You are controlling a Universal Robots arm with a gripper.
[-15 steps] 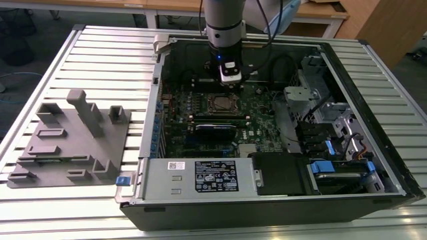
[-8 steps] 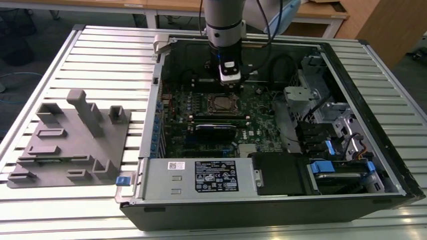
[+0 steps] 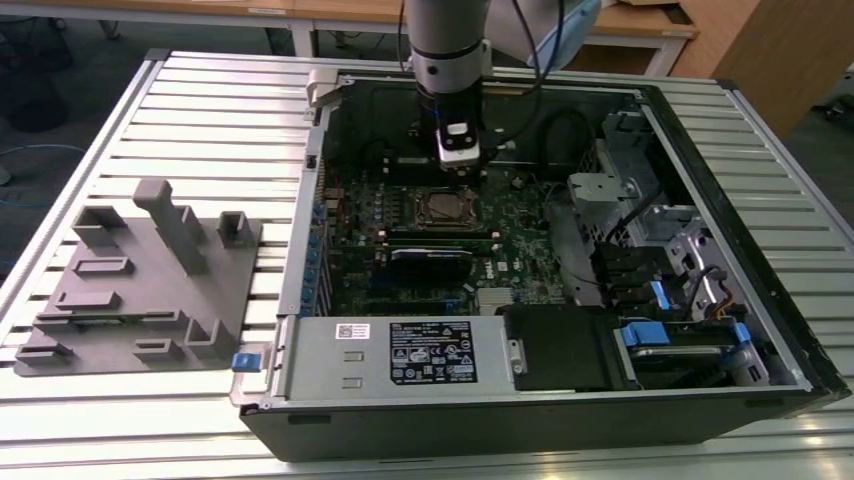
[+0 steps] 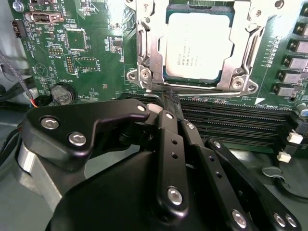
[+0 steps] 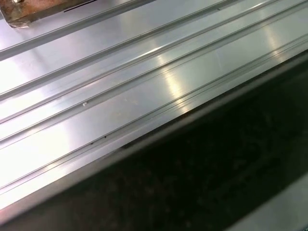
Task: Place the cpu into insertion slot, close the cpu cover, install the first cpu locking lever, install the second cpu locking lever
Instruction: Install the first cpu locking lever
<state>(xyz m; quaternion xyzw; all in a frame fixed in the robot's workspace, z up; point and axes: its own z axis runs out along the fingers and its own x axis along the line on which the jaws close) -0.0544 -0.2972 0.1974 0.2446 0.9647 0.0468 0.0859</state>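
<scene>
We find the pincer point(image 3: 458, 172) inside the open computer case point(image 3: 747, 330), low over the motherboard point(image 3: 400, 270). In the second wrist view its fingers point(image 4: 169, 130) stand together, with no gap visible at the tips. Nothing is caught between them.

The cpu point(image 4: 199, 45) lies flat in the insertion slot point(image 4: 192, 80), just beyond the fingertips. The cpu cover point(image 4: 147, 48) is down over it, with its metal frame lying around the silvery top on every visible side. A thin locking lever point(image 4: 202, 87) runs along the slot edge nearest the pincer. The fingertips stand at this edge; we cannot tell whether they touch the lever or stop just short of it.

The long black memory slots point(image 4: 231, 118) lie just beside the fingers, on the near side of the insertion slot.

In the exterior view a grey fixture block point(image 3: 134, 280) rests on the ribbed metal surface point(image 3: 200, 90), well apart from the pincer, toward the exterior view's left.
</scene>
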